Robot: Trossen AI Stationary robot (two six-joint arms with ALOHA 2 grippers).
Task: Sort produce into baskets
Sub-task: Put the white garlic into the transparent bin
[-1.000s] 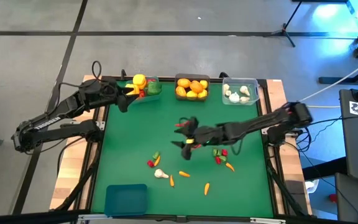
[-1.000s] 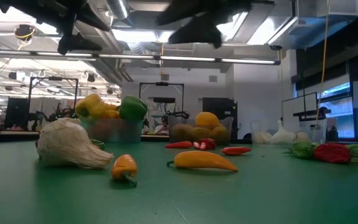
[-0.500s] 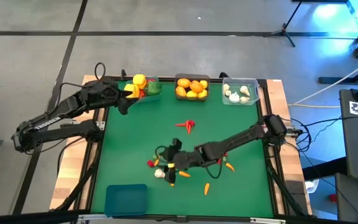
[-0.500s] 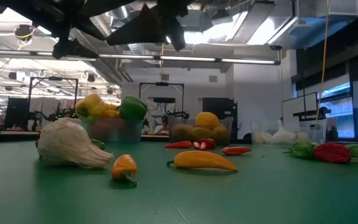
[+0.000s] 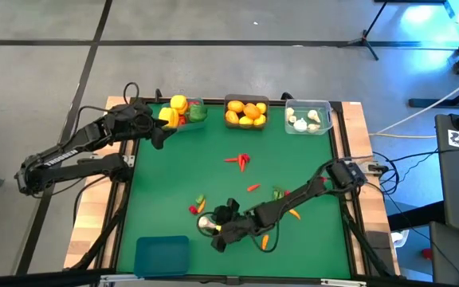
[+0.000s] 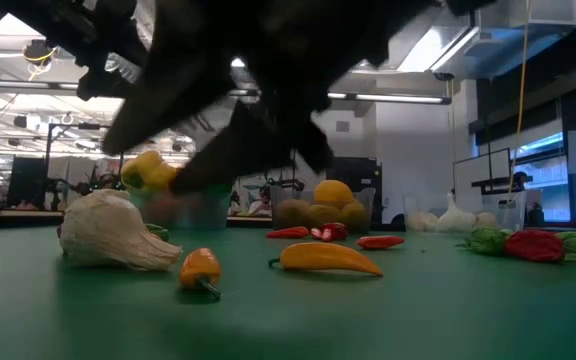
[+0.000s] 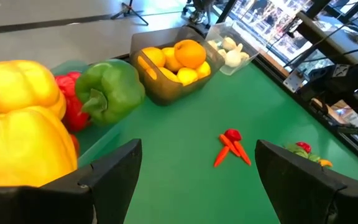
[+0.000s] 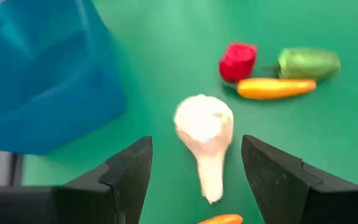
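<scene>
Hovering right gripper [image 8: 194, 180] open over garlic bulb [image 8: 205, 127]

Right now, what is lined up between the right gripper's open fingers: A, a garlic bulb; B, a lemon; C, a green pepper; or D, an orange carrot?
A: in the right wrist view the white garlic bulb lies on the green mat between the open fingers of the right gripper, beside the blue bin, not yet gripped.
</scene>
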